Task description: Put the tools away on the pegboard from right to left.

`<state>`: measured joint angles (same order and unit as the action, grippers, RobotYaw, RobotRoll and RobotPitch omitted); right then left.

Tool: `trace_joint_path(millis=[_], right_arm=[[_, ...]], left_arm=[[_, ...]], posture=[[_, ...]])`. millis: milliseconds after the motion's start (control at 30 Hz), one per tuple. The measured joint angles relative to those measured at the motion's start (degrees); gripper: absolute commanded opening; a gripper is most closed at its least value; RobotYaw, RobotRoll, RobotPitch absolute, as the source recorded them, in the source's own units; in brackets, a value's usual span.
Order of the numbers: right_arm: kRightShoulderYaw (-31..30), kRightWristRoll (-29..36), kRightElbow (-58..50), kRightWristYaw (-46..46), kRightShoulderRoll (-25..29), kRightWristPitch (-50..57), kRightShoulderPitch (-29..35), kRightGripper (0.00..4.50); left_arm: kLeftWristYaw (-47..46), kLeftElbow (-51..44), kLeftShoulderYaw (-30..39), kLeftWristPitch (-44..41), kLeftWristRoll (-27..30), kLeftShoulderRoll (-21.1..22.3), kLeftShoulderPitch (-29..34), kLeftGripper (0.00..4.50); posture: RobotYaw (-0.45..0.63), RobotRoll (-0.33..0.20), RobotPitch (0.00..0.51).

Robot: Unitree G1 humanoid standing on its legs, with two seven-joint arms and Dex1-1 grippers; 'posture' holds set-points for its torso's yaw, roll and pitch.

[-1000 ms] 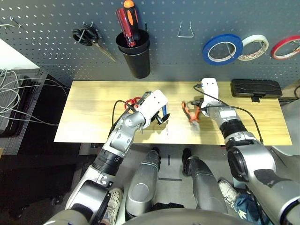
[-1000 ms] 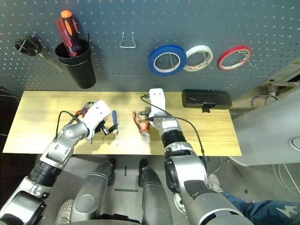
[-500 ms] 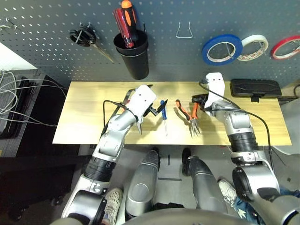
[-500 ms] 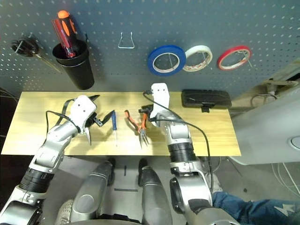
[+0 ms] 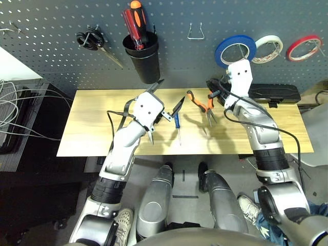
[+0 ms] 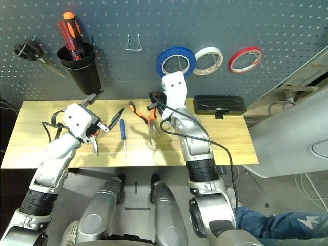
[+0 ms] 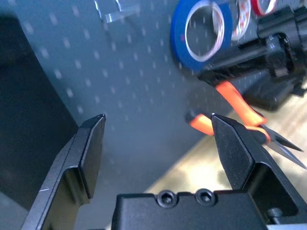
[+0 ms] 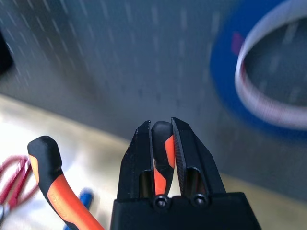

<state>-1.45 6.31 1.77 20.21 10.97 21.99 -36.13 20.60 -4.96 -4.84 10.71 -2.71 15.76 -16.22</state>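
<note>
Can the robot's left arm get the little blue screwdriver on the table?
Probably yes. The left pincer is open and empty, and the small blue screwdriver lies bare on the table just beside it, nothing between.

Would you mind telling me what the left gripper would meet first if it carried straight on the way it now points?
Most likely the pegboard. The left gripper, jaws open and empty, aims at bare panel beside the blue tape ring. Depth is unclear, but nothing appears to lie between.
</note>
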Motion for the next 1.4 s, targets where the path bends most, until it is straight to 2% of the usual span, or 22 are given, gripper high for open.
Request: trace_joint_path(millis=[267, 767, 1167, 1400], right_arm=[[1.47, 1.68, -3.42, -1.06, -1.50, -2.30, -4.81, 0.41], [5.99, 6.32, -6.98, -3.96, -3.22, -9.22, -12.77, 0.41], [6.02, 2.68, 10.55, -7.75, -6.00, -30.08, -23.84, 0.41], [6.02, 0.43, 19.58, -10.00, -6.28, -39.93, -28.17, 0.41]], left_arm=[[-0.57, 0.30, 1.51, 4.96, 1.29, 0.15, -1.55, 4.50], [0.29, 1.06, 1.34, 7.25, 2.51, -0.03, -4.00, 4.50], [0.86, 2.71, 1.18, 7.97, 2.57, -0.22, -6.42, 4.50], [1.05, 2.59, 1.24, 7.46, 2.84, 0.07, -6.36, 4.50]], posture=[[0.16, 0.000, 0.285], [0.15, 0.000, 0.266], [0.17, 0.000, 0.282], [0.19, 0.000, 0.314]])
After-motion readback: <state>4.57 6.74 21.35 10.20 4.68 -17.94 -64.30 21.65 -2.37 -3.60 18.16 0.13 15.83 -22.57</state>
